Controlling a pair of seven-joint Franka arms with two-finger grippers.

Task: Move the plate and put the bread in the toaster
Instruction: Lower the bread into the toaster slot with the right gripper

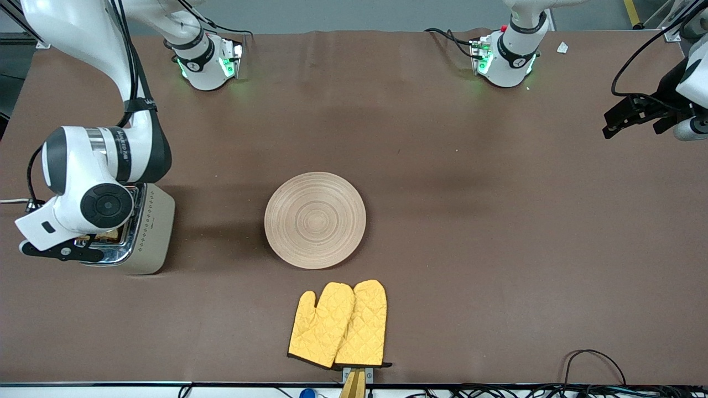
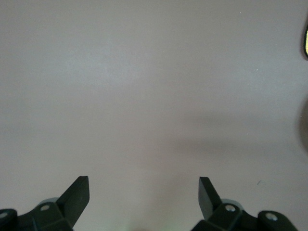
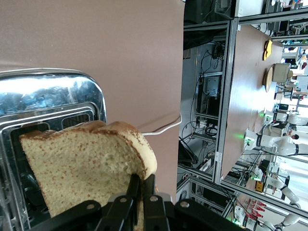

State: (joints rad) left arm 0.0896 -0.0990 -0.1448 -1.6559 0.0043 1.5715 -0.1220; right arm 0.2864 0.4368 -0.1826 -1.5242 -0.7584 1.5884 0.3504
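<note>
Front view hides the right gripper (image 1: 83, 243) under its own wrist, over the toaster (image 1: 149, 232) at the right arm's end of the table; only a sliver of bread (image 1: 108, 235) visible there. Right wrist view fills that in: fingers (image 3: 134, 190) pinched tight on the bread (image 3: 82, 163) at one edge, slice tilted, hanging just off the fingertips over the toaster's (image 3: 53, 96) chrome top, lower corner down at a slot. Bread: pale, speckled, brown crust, squarish. Toaster: boxy, cream-beige, dotted side, shiny top w/ two slots, white cord (image 3: 163, 127) trailing off. Left gripper (image 1: 636, 116) parked up over the left arm's end of the table, waiting; left wrist view shows fingers (image 2: 77, 192) spread wide, nothing btwn them, only bare brown table (image 2: 144, 96) below. Plate (image 1: 315, 219) mid-table, round, light wood, ring grooves, nothing on it, well apart from both sets of fingers. Count: 1 plate, 1 bread slice, 1 toaster, 2 yellow oven mitts (image 1: 338, 325) overlapping, nearer the front camera than the plate.
</note>
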